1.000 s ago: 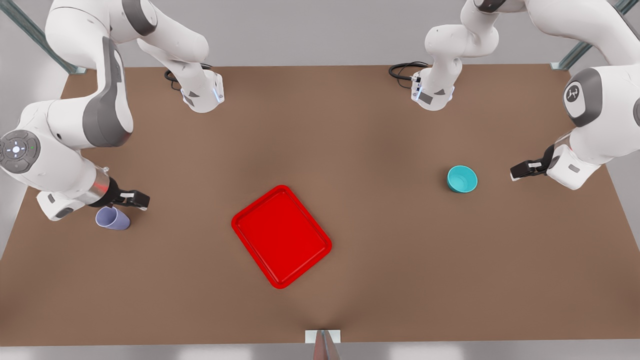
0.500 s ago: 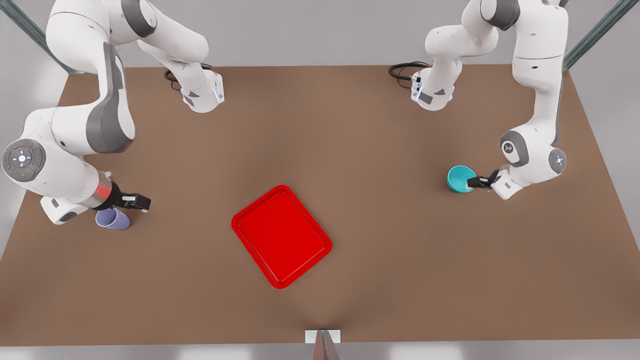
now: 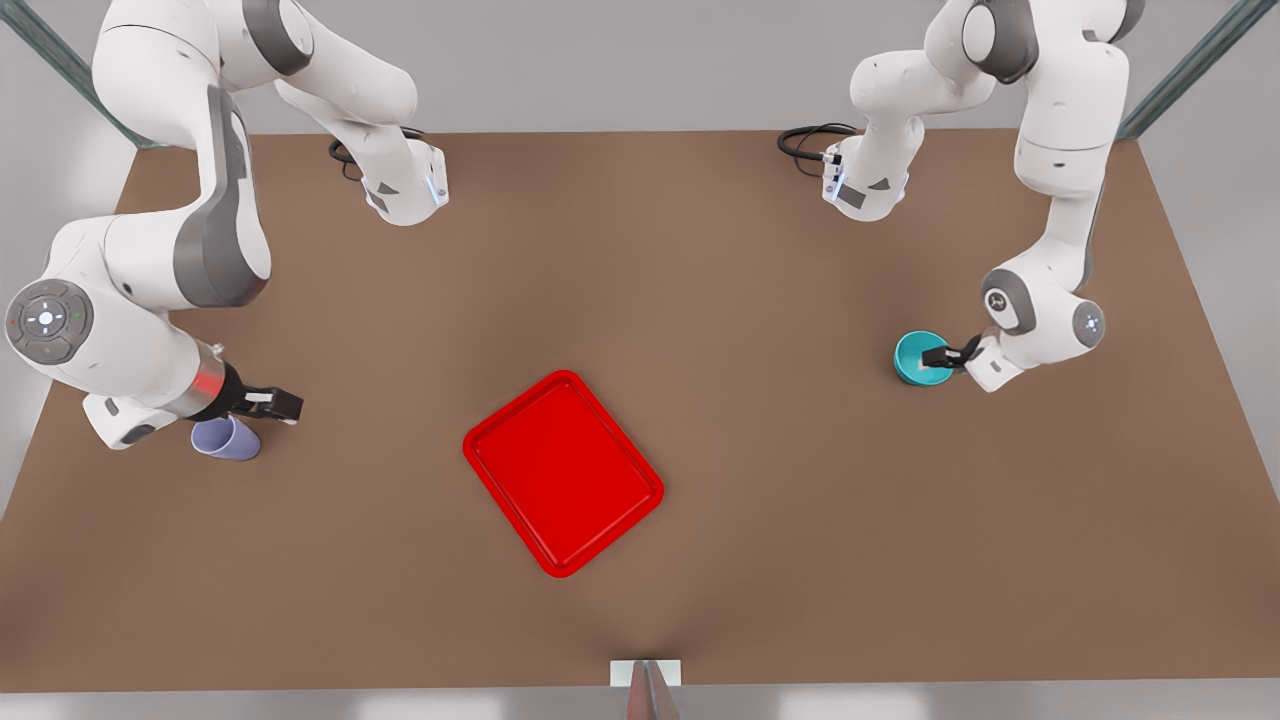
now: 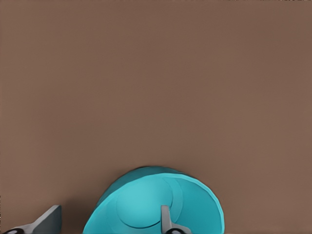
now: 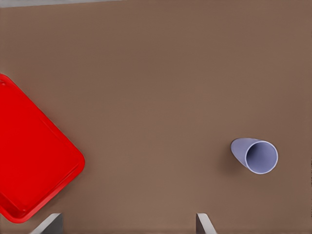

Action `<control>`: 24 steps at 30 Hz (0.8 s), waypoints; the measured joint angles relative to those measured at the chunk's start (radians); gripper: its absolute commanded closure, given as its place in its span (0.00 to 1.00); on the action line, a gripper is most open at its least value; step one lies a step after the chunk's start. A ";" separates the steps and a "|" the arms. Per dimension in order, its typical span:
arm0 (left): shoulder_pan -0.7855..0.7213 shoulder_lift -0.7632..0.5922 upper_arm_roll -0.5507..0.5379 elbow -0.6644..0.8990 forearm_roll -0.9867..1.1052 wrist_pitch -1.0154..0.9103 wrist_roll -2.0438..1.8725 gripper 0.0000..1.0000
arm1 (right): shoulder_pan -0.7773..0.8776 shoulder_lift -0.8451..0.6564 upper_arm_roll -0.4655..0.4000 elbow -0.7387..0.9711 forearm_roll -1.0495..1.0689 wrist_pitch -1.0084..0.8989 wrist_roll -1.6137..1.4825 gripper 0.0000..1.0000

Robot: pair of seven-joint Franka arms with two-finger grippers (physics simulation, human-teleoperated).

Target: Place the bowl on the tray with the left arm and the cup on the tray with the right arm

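tray (image 3: 563, 473): set near the middle of the tabletop (image 3: 700, 280), toward its near edge, turned askew.
bowl (image 3: 915, 358): placed well off to the front view's right of the tray, upright.
cup (image 3: 226, 438): placed well off to the front view's left of the tray.
left end effector (image 3: 938, 356): positioned at the bowl's rim, one finger (image 4: 168, 222) inside, one outside.
right end effector (image 3: 285, 404): positioned just beside the cup, above it.

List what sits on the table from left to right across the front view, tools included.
Cup → right tool, open, just past the cup → tray → bowl → left tool, open, with one finger inside the bowl and one outside its rim.
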 measured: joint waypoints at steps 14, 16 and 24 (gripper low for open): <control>-0.005 0.022 0.000 0.011 -0.008 0.027 -0.002 0.79 | 0.001 0.006 0.000 0.002 -0.003 0.000 0.000 0.00; -0.005 0.022 0.000 0.016 0.001 0.028 -0.005 0.79 | 0.002 0.006 0.000 0.002 -0.003 0.000 0.000 0.00; -0.101 0.015 -0.001 0.088 0.039 0.029 -0.029 0.79 | -0.005 0.006 0.000 0.002 -0.003 0.000 0.000 0.00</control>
